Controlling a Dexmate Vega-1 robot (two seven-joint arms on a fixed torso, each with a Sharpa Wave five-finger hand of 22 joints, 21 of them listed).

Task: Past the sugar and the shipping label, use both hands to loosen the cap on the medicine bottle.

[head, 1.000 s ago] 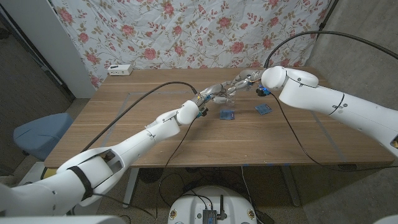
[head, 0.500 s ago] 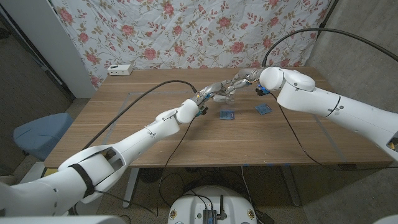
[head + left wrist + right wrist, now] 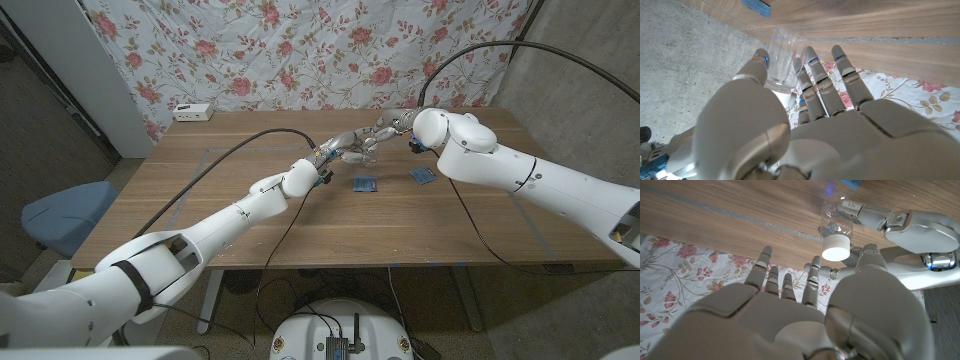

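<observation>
Left hand [image 3: 805, 120] grips the clear medicine bottle [image 3: 782, 60]; light, slippery plastic. Right hand [image 3: 790, 305], fingers spread, should pinch the white cap [image 3: 835, 249] at twelve o'clock.

Looks along the palm of the right hand [image 3: 790, 315], fingers [image 3: 761, 265] spread apart and holding nothing. Shows a clear medicine bottle [image 3: 836, 230] with a round white cap [image 3: 835, 248], gripped around its body by the left hand [image 3: 900, 225]. Has the wooden table [image 3: 715, 210] behind the bottle, a bit of blue packet [image 3: 852, 184] on it, and a flowery cloth [image 3: 685, 275] past the table's edge.
</observation>
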